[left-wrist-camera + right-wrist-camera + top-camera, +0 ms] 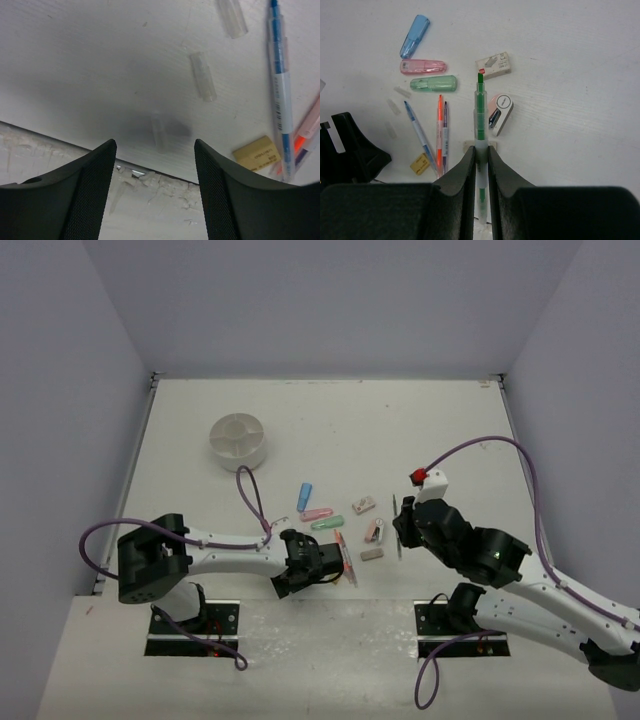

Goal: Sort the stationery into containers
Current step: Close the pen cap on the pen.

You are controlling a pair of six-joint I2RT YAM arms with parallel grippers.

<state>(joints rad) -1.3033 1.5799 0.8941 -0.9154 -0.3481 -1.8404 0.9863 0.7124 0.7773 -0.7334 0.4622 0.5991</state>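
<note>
Pinching green pen [480,107] tight in right gripper [480,154], tip jutting ahead, left gripper [155,146] splayed empty, white tub [238,440] far off left of both: could pivot or slip out mid-carry given thin barrel.

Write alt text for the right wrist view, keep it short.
The right gripper is shut on a green pen that points away from the camera, against a white table. Left of it lie a blue pen, an orange pen, a blue highlighter, a pink highlighter and a green highlighter; a pink stapler sits just to its right.
</note>
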